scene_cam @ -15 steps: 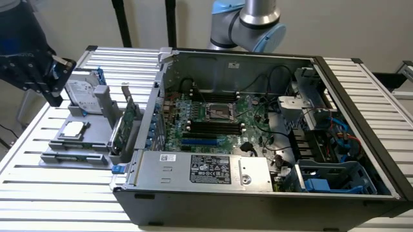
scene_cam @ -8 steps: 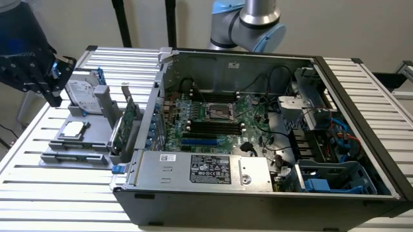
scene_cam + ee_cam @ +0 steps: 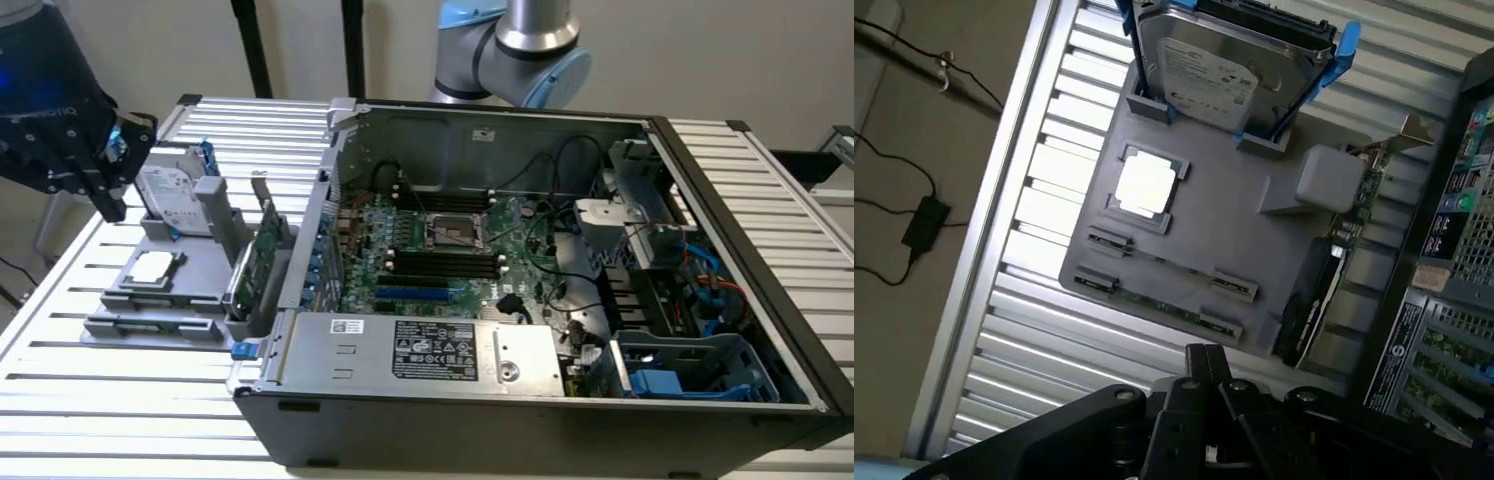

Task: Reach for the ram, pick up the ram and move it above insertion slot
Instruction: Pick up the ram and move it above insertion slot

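ram [image 3: 1154, 302]: in front holder of tray [image 3: 1244, 235], untouched.
gripper [image 3: 1203, 360]: I see fingers [image 3: 1197, 368] pressed together, empty, above tray edge.
handling: prob light, stiff, fragile PCB; pinch long edges mid-span, not chips.

Open computer case [image 3: 534, 430] sitting on slatted table [image 3: 107, 400], motherboard [image 3: 447, 250] lying exposed inside, power supply [image 3: 414, 350] lying along front wall. Beside case, gray tray [image 3: 1224, 230] holding hard drive [image 3: 1219, 65] upright, processor chip [image 3: 1146, 183] lying flat in recess — green bracketed card [image 3: 263, 250] standing on edge between tray and case.
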